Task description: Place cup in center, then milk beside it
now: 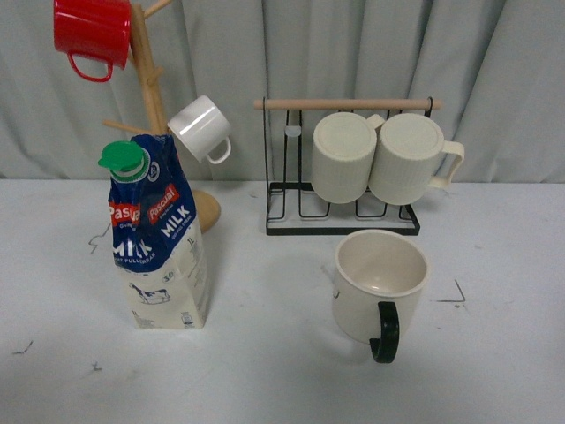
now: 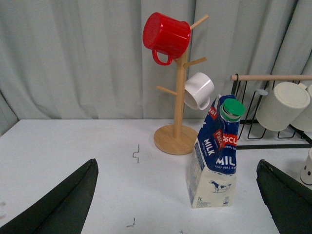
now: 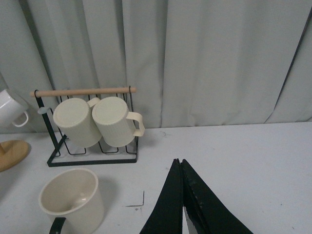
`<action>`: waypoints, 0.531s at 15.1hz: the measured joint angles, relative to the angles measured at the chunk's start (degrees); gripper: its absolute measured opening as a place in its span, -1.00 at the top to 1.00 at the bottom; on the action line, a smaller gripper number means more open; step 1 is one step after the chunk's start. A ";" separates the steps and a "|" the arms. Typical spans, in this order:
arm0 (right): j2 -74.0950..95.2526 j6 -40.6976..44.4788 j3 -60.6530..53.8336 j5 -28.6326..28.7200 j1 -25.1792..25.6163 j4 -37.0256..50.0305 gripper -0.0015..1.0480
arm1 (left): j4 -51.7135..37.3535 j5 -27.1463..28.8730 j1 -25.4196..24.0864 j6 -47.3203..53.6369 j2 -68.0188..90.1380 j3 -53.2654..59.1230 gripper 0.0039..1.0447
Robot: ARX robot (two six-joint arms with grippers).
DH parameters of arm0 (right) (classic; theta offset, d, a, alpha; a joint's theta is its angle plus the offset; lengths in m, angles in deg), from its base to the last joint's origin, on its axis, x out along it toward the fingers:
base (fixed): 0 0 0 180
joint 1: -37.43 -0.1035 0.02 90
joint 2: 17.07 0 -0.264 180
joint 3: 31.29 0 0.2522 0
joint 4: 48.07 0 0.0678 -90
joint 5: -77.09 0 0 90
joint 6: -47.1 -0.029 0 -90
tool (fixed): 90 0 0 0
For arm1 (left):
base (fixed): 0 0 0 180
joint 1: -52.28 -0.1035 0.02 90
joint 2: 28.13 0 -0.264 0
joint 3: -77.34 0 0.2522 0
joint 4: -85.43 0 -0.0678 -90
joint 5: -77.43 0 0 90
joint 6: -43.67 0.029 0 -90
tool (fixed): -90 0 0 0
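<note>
My left claw (image 2: 176, 165) is spread wide; my right claw (image 3: 179, 163) is pressed together. The cup (image 1: 380, 287) and milk (image 1: 159, 238) stand apart on the desk (image 1: 265, 371).

There is one tall blue-and-cream milk carton with a green cap (image 1: 163, 256) and one wide cream mug with a dark handle (image 1: 380, 284). Two ribbed cream mugs (image 1: 342, 157) (image 1: 408, 159) hang on one black wire rack with a wooden rail (image 1: 349, 104). One wooden mug tree (image 1: 152, 88) carries one red enamel mug (image 1: 93, 31) and one small white cup (image 1: 199, 125).
</note>
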 joint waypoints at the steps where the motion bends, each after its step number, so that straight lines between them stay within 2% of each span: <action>1: -1.75 0.00 -0.87 1.01 1.05 -0.94 0.96 | 0.00 0.02 0.00 0.00 0.00 0.00 -0.88; 2: -3.54 0.00 -1.66 2.03 1.81 -1.90 0.96 | 0.00 0.02 0.00 0.00 0.00 0.00 -0.88; 4: -7.43 0.09 -3.15 7.39 8.24 -4.39 0.96 | 0.00 0.02 0.00 0.00 0.00 0.00 -0.88; 7: -13.44 0.11 -4.81 8.31 8.02 -8.52 0.96 | 0.00 0.02 0.00 0.00 0.00 0.00 -0.88; 8: -13.81 0.11 -6.12 8.31 8.02 -6.14 0.96 | -0.02 0.02 0.00 0.00 0.00 0.00 -0.88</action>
